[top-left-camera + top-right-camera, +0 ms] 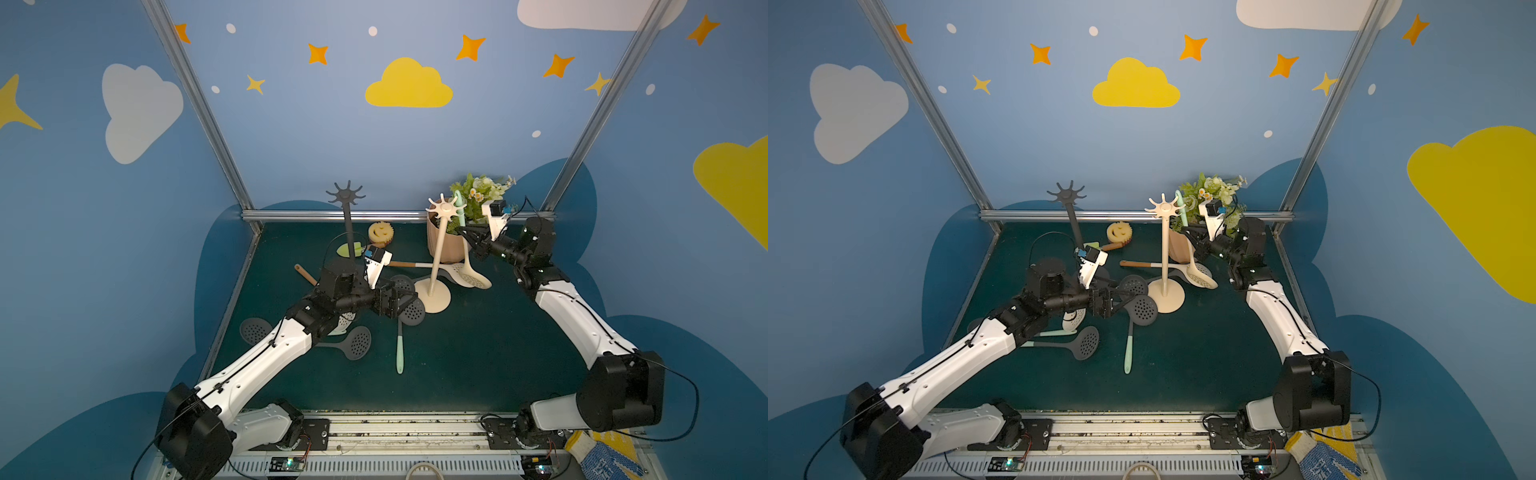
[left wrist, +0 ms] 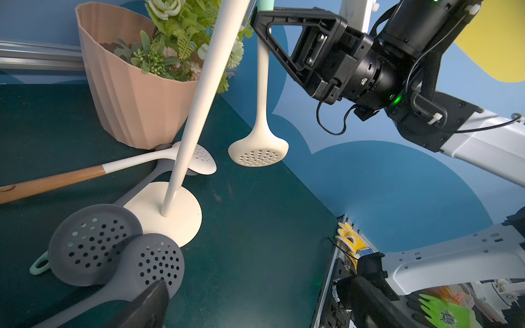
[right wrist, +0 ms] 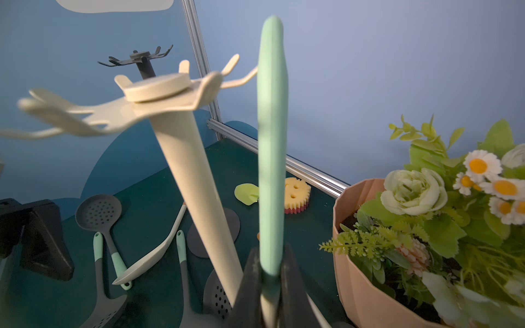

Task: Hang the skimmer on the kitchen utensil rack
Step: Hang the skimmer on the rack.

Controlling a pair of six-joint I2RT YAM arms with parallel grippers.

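My right gripper (image 1: 467, 232) (image 3: 270, 264) is shut on the cream skimmer (image 1: 473, 278) (image 2: 258, 153), gripping its mint-green handle (image 3: 271, 142). The skimmer hangs upright, with its perforated head just above the mat. The handle's top stands beside the hooks of the cream utensil rack (image 1: 436, 257) (image 3: 181, 159), and one hook reaches its side. I cannot tell whether the two are touching. My left gripper (image 1: 405, 299) (image 2: 258, 306) is open and holds nothing. It hovers low by the rack's round base, over two grey skimmers (image 2: 93, 244).
A dark rack (image 1: 345, 195) stands at the back left. A pink flower pot (image 1: 444, 245) sits right behind the cream rack. More grey skimmers (image 1: 359, 343), a wooden-handled one (image 2: 51, 181) and a yellow sponge (image 1: 380, 232) lie on the green mat.
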